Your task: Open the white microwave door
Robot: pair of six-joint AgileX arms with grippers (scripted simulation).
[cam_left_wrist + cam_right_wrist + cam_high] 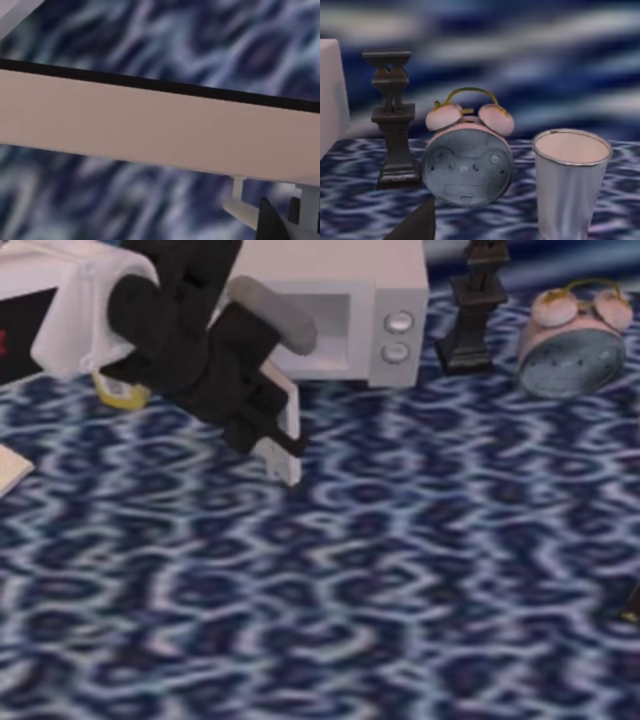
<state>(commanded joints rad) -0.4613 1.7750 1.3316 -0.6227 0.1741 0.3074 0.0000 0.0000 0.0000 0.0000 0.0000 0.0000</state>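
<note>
dark candlestick standing on blue patterned cloth, pink alarm clock sitting just beside it at right, silver cup standing near clock.

1. White microwave: smooth matt casing, silvery metallic knobs.
2. Cup: shiny brushed metal.
3. Candlestick: dark, dull, wood-like.
4. Desk: patterned blue cloth.

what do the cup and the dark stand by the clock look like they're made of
Cup: probably metal, going by its shiny silvery wall and bright rim. Stand: dull dark brown, matte, perhaps wood or cast metal; its look leaves that open.
</note>
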